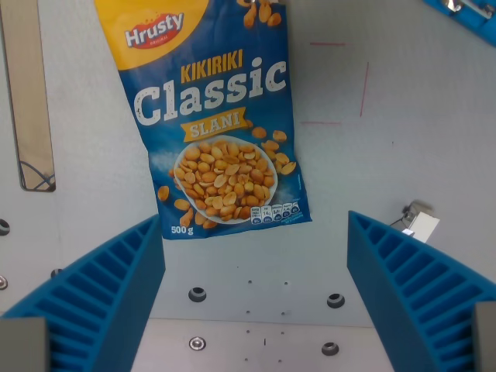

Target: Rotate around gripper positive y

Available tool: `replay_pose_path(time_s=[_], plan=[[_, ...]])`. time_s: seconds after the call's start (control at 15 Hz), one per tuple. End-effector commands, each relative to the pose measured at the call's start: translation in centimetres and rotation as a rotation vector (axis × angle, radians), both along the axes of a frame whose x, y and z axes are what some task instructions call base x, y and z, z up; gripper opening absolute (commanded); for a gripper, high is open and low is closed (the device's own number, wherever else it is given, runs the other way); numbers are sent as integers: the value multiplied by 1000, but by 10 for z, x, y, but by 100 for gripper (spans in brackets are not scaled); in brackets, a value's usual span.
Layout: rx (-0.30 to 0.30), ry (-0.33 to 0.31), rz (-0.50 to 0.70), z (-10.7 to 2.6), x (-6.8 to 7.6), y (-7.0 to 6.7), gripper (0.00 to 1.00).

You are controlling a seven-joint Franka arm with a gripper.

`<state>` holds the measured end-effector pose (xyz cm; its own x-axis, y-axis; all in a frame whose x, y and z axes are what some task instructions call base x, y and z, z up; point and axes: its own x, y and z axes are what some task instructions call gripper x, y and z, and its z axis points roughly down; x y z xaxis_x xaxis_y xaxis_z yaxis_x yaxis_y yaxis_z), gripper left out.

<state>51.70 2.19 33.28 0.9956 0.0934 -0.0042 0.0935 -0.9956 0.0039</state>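
— Since the wrist camera looks straight down, what fills most of it?

— A pale grey surface [403,155], flat, with thin red lines drawn on it toward the wrist view's upper right and several screws and holes near the bottom edge.

— And what lies on it?

— A blue peanut bag [221,116], printed "Hrusty", "Kikiriki Classic", "Slani" and "500 g", with a bowl of peanuts pictured on it. It lies flat, slightly tilted, running from the top edge down to well below the middle, left of centre.

— Where is the hand?

— The hand [256,298] comes in from the bottom. Its two blue ribbed fingers [101,302] stand spread wide apart, one at the wrist view's lower left and one at the lower right, with nothing between them but bare surface and screws.

— Does it touch the bag?

— I see no grip on it. The bag's lower left corner sits just beside the tip of the left-side finger; whether they touch I cannot tell.

— Anything smaller?

— A small white and grey object [419,222] lies just past the right-side finger, too small to identify. A tan strip [27,93] shows at the left edge.
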Motion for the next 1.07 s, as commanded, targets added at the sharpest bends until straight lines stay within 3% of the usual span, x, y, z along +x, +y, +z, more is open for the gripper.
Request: replay_pose_path(time_s=[0.07, 1.07], plan=[[1, -16, 0, 1, 0, 0, 100], [20, -215, 1, 1, 0, 0, 100]])
